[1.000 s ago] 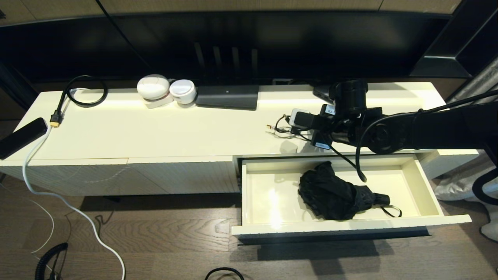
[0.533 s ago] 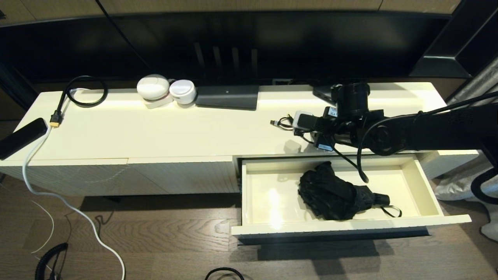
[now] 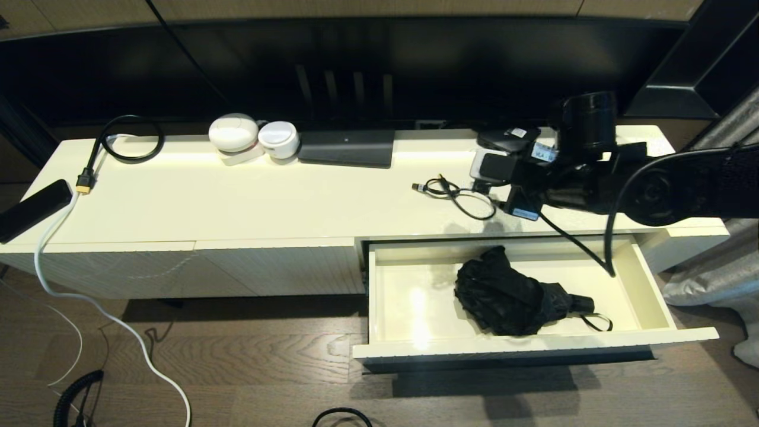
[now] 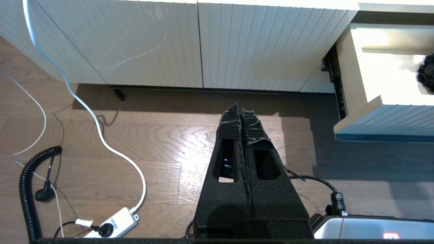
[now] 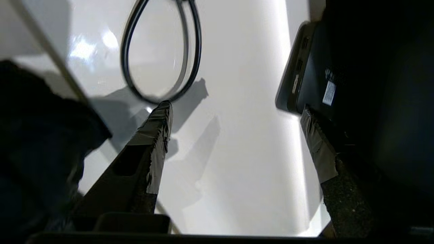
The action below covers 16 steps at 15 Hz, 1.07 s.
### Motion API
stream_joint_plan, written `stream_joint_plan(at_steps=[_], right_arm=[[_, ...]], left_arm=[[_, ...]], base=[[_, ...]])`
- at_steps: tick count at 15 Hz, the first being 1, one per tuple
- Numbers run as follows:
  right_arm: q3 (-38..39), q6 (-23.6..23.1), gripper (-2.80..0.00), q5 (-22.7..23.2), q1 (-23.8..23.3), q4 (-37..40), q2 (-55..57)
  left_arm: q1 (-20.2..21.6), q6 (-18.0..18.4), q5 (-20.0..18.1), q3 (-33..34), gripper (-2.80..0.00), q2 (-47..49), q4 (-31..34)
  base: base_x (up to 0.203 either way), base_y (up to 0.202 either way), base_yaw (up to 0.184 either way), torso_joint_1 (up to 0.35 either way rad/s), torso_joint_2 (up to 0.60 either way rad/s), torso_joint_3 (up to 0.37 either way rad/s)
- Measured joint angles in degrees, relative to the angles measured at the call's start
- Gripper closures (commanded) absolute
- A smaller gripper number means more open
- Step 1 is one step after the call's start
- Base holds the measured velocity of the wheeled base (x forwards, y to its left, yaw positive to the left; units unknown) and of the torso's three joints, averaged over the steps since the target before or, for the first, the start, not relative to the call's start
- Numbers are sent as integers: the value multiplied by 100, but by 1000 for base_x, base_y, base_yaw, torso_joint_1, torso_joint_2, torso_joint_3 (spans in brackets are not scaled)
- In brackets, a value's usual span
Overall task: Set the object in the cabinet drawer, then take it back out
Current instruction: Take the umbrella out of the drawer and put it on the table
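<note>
The cabinet drawer (image 3: pixel 533 345) (image 4: pixel 376 117) stands pulled open at the right of the cream cabinet. A black folded umbrella (image 3: pixel 510 296) (image 4: pixel 428 73) lies inside it. On the cabinet top behind the drawer lies a thin black cable (image 3: pixel 459 194) (image 5: pixel 142 97) in a loose loop. My right gripper (image 3: pixel 497 185) (image 5: pixel 236 107) hovers over the cabinet top just right of that cable. It is open and nothing is between its fingers; one fingertip is next to the loop. My left gripper (image 4: pixel 241 110) is shut and empty, parked low over the wooden floor in front of the cabinet.
A flat black device (image 3: pixel 504 137) (image 5: pixel 312 67) lies close behind the right gripper. Further left on the top are two white round gadgets (image 3: pixel 249 137), a black box (image 3: pixel 347 147), a coiled black lead (image 3: pixel 127 139) and a remote (image 3: pixel 32 207). Cables and a power strip (image 4: pixel 112 223) lie on the floor.
My right gripper has opened and let go of the black cable, which now rests on the cabinet top. The arm has drawn back to the right and up.
</note>
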Motion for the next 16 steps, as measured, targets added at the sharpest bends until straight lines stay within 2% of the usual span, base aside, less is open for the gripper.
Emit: stream_joint_plan(at_steps=[5, 7, 12, 16], right_arm=[[1553, -178, -280, 335, -327, 1554, -1389], [1913, -180, -280, 546, -515, 2266, -1724], [1794, -216, -280, 1130, -850, 3541, -1720], [1708, -616, -280, 1491, -1090, 3722, -1409]], left_arm=[[0, 1, 0, 0, 0, 0, 1], [0, 1, 0, 0, 0, 0, 1], [0, 1, 0, 0, 0, 0, -1], [0, -1, 0, 0, 0, 0, 1]], base=[[0, 0, 0, 0, 0, 0], [0, 0, 0, 0, 0, 0], [0, 0, 0, 0, 0, 0], [0, 0, 0, 0, 0, 0]])
